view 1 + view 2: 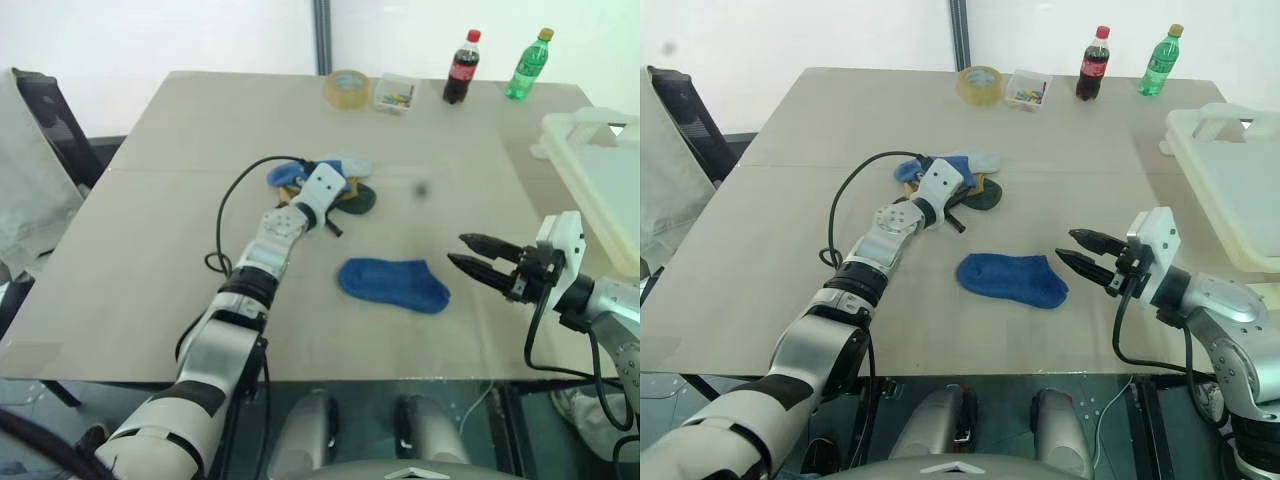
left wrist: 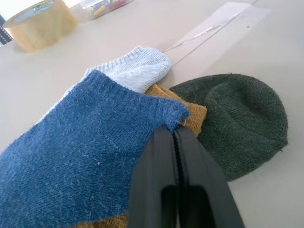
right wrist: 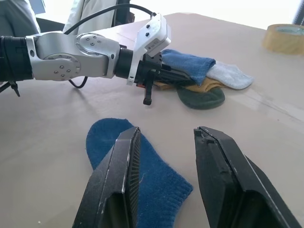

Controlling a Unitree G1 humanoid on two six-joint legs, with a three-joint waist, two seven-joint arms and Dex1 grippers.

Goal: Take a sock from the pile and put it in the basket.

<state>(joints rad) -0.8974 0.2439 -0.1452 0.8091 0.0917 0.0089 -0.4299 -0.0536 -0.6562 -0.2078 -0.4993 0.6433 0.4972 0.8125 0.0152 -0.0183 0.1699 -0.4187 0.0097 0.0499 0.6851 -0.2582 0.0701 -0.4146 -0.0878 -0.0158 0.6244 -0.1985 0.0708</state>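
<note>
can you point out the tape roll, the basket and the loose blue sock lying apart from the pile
tape roll (image 1: 347,87), left eye view, on its front wall.
basket (image 1: 1230,175), right eye view, on its thick rim.
loose blue sock (image 1: 392,284), left eye view, on its middle.

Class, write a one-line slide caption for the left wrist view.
Left pincer shut on the blue sock atop the pile.

Bare table (image 1: 150,250) all round the pile (image 1: 345,190) (a lone blue sock (image 1: 393,283) before it), basket (image 1: 600,190) well apart.
</note>
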